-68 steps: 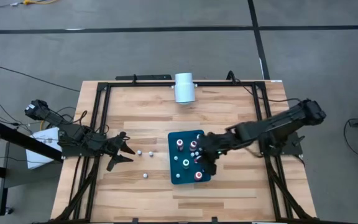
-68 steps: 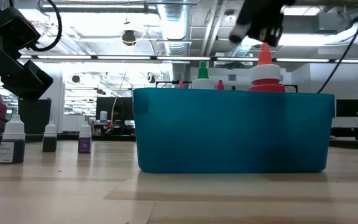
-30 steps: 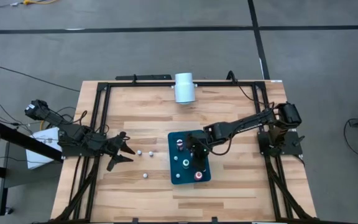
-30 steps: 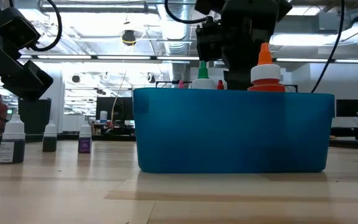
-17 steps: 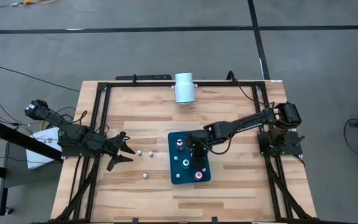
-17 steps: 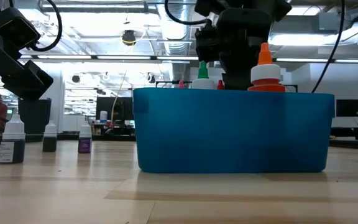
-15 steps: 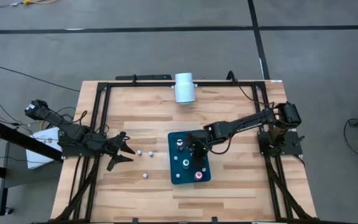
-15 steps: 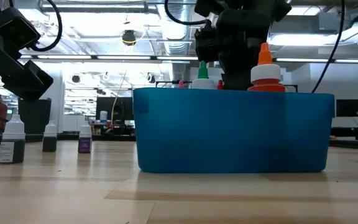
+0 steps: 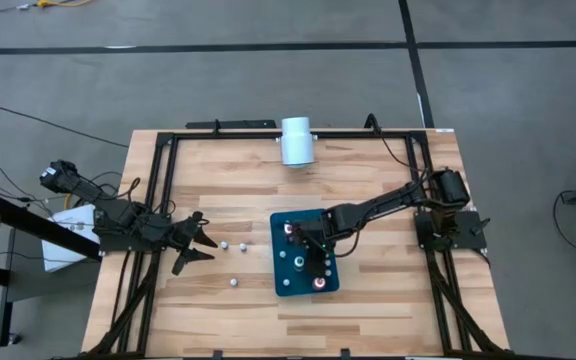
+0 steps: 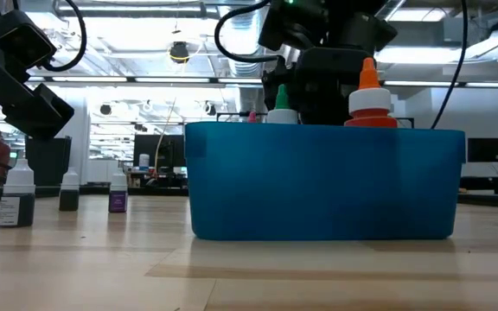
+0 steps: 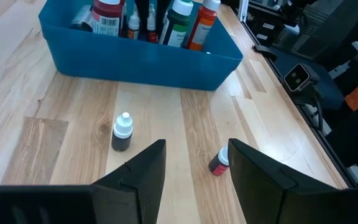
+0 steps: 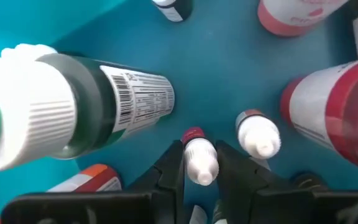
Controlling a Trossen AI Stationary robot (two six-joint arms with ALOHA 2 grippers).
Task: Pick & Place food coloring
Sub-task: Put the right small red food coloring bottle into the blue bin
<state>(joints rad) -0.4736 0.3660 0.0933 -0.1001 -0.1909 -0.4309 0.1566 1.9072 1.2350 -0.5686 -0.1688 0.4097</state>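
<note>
The right gripper (image 12: 199,167) is down inside the blue bin (image 9: 286,287), pinching a tiny bottle (image 12: 199,160) by its white cap. The bottle stands among bigger bottles (image 12: 86,102). It looks light, hard and smooth, so it could slip; the ribbed cap may be the best place to hold. The left gripper (image 11: 194,168) waits half open and empty near more small bottles (image 11: 122,132) on the table (image 9: 228,170). The low view hides the pinch.

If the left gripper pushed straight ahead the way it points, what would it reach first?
Probably nothing at once: the left gripper aims between two small bottles on the table; beyond them stands the blue bin, though depth is unclear.
</note>
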